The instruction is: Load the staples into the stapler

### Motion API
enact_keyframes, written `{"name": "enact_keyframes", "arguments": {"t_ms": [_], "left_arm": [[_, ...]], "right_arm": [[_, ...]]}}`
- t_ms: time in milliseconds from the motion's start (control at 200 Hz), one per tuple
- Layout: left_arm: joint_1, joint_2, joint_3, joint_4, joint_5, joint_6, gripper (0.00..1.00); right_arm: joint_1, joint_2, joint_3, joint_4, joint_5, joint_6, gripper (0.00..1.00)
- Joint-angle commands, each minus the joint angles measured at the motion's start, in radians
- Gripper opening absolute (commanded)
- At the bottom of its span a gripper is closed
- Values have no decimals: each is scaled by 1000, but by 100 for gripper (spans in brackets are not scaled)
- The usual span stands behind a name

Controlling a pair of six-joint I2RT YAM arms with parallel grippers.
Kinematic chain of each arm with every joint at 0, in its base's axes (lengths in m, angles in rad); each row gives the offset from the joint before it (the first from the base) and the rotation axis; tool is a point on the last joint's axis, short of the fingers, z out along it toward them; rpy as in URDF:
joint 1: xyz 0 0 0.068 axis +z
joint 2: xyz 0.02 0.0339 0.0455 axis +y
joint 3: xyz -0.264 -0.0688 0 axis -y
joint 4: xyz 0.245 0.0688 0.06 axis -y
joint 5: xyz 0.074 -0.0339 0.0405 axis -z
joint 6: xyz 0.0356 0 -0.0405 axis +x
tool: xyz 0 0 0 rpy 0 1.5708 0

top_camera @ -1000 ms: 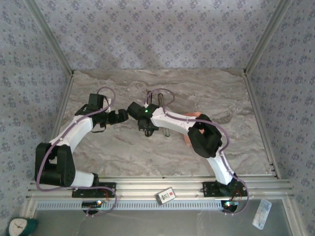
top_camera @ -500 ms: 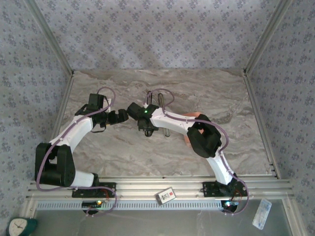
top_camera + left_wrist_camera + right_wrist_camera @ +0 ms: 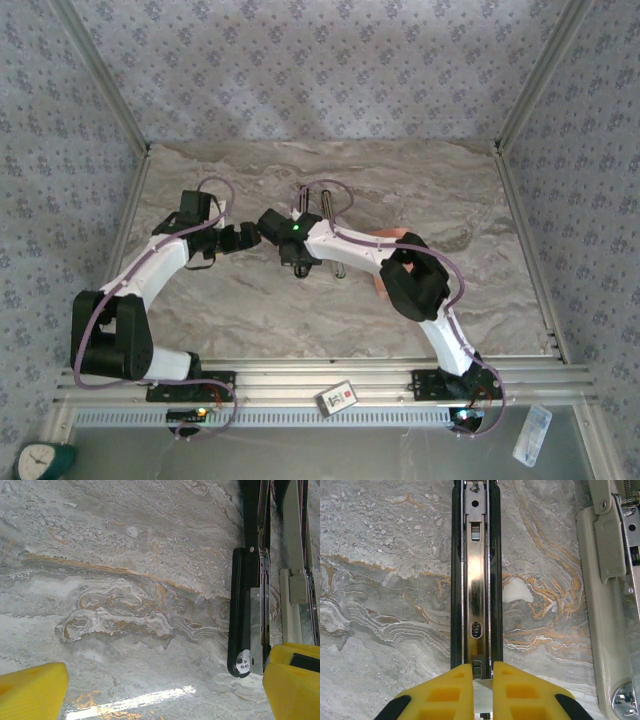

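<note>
The stapler (image 3: 327, 205) lies wide open on the marble bench (image 3: 430, 180), near the middle. Both arms reach in to it from the near edge, the left arm from the left and the right arm from the right.

From the right wrist you see the black stapler, with its shiny metal track (image 3: 476, 570) running straight up the picture. The right hand (image 3: 482, 669) sits at the near end of that track. Its yellow fingers (image 3: 442, 692) are close together with just a thin gap, and in the gap is a thin silver strip: the staples (image 3: 483, 697), as far as I can tell. The strip lines up with the track. A second, cream stapler lies open on the right, beside the black one (some bare bench shows between them).

From the left wrist, the left hand (image 3: 165, 680) is wide open and holds nothing. One yellow finger (image 3: 30, 692) is over bare bench at the lower left. The other is at the lower right, just beside the round end of the black stapler — I cannot tell if they touch
</note>
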Motion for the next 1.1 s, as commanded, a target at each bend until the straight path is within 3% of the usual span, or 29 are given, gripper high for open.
{"name": "enact_keyframes", "arguments": {"t_ms": [0, 1094], "left_arm": [[10, 2, -8, 8, 16, 7, 99], [9, 5, -5, 6, 15, 10, 100]], "right_arm": [[9, -47, 16, -2, 32, -5, 13], [0, -19, -35, 9, 17, 8, 13]]}}
